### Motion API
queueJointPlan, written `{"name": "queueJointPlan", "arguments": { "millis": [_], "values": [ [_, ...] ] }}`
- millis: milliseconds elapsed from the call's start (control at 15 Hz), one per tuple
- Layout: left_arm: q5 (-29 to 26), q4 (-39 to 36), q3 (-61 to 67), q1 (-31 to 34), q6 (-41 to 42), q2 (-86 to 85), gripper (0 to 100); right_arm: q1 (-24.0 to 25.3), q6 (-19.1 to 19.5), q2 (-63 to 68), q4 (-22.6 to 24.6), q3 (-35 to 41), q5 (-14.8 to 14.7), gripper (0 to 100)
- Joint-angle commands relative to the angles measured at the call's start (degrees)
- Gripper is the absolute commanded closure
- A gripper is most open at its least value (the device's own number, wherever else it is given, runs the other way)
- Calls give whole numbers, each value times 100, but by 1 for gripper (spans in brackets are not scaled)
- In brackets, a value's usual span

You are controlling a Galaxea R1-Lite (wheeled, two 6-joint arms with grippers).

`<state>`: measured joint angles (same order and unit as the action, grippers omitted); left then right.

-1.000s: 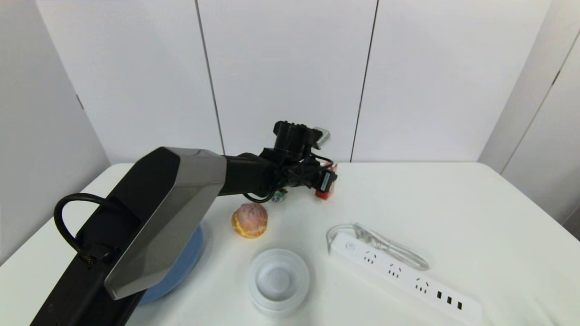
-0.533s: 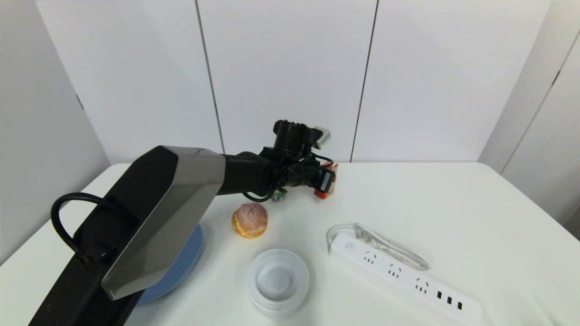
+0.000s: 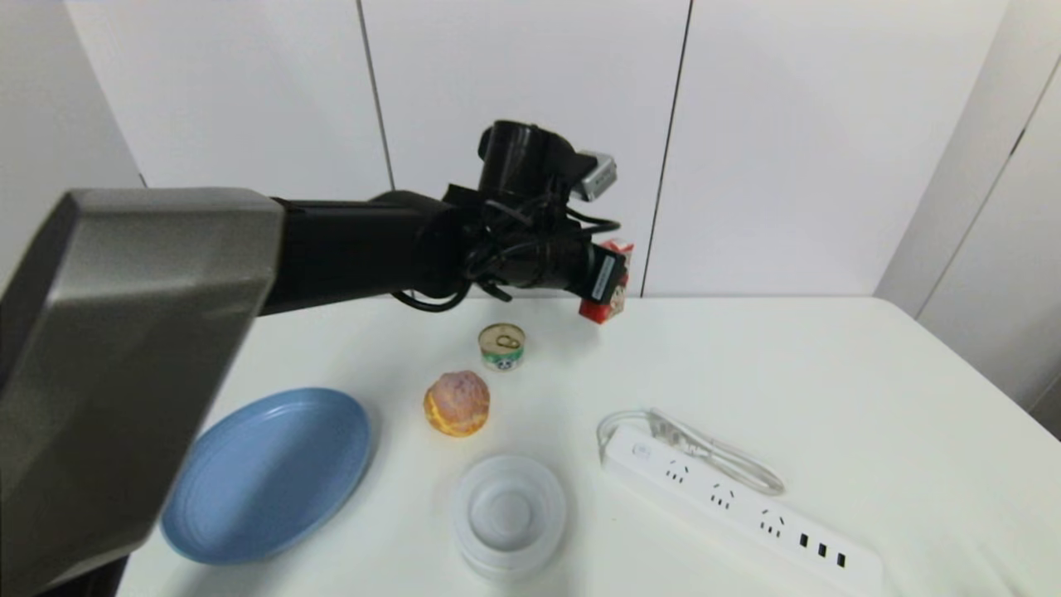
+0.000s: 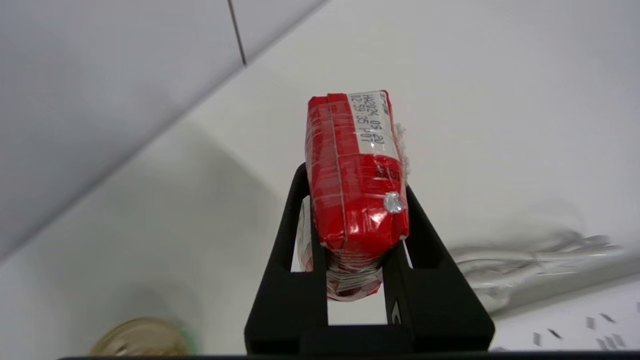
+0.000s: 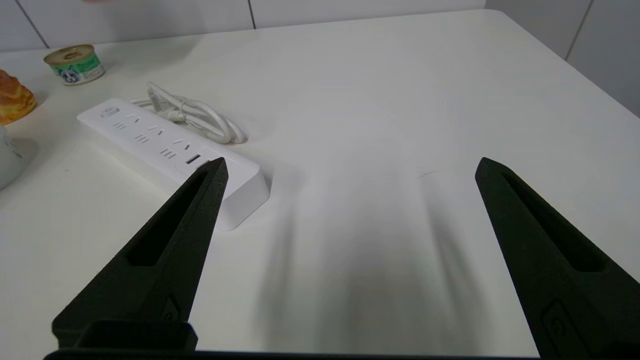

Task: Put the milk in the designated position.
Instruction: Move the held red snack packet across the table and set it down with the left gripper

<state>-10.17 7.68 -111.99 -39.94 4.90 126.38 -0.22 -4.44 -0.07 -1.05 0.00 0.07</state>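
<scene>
Head view showed the left gripper (image 3: 609, 286) clamped on the milk (image 3: 608, 282), held in the air just beyond the tin can (image 3: 501, 346). Only the fingertips pinched its upper half, so a quick swing could twist it loose. Its long axis stood near upright, white top up, slightly tilted. The right gripper (image 5: 350, 170) hovered with fingers wide apart beside the power strip (image 5: 170, 150).

Milk (image 3: 612, 286) half behind left wrist
</scene>
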Motion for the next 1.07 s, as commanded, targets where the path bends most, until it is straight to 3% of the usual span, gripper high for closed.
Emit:
{"name": "queueJointPlan", "arguments": {
  "millis": [67,400,667,867,1067],
  "values": [
    [314,32,811,478,494,-1564,100,4,-5,7,-1,0,1,0],
    [15,-416,2630,2113,1110,-3163,100,4,-5,7,-1,0,1,0],
    [-1374,-1005,4098,3422,1435,-3656,100,-4,-5,7,-1,0,1,0],
    [-2007,-1058,4845,3827,1531,-3585,100,-4,-5,7,-1,0,1,0],
    [-2965,-1058,5047,4134,2138,-3049,100,-4,-5,7,-1,0,1,0]
  ]
}}
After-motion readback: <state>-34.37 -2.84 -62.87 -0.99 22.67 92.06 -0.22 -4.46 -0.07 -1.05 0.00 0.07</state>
